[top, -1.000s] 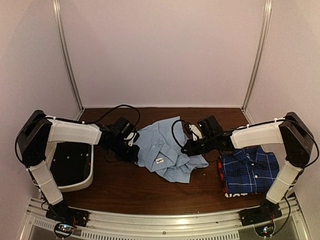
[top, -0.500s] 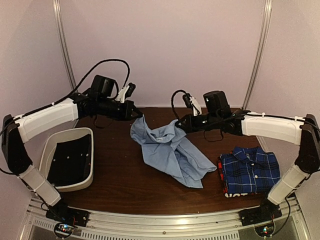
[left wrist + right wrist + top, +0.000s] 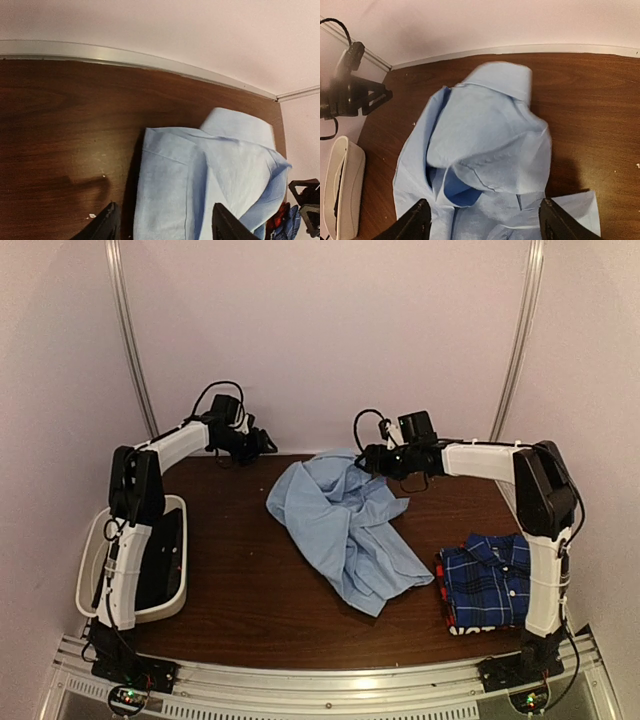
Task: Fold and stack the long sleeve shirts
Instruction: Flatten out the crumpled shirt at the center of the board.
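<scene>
The light blue shirt (image 3: 345, 530) is seen lying crumpled and bunched at the middle of the table (image 3: 240, 590). Its collar is turned toward the back wall (image 3: 320, 340), and its lower corner lies just beside the folded plaid shirt (image 3: 492, 580) at the near right. The left gripper (image 3: 262, 443) and the right gripper (image 3: 372, 458) are poised over the far edge, both with jaws spread wide and nothing gripped. 1 risk is judged: if a doubled layer is pinched, the cloth could be dragged onto the plaid shirt and its fold disturbed. Open room is offered between the light blue shirt and the bin (image 3: 95, 570); little is offered behind, by the back wall.
</scene>
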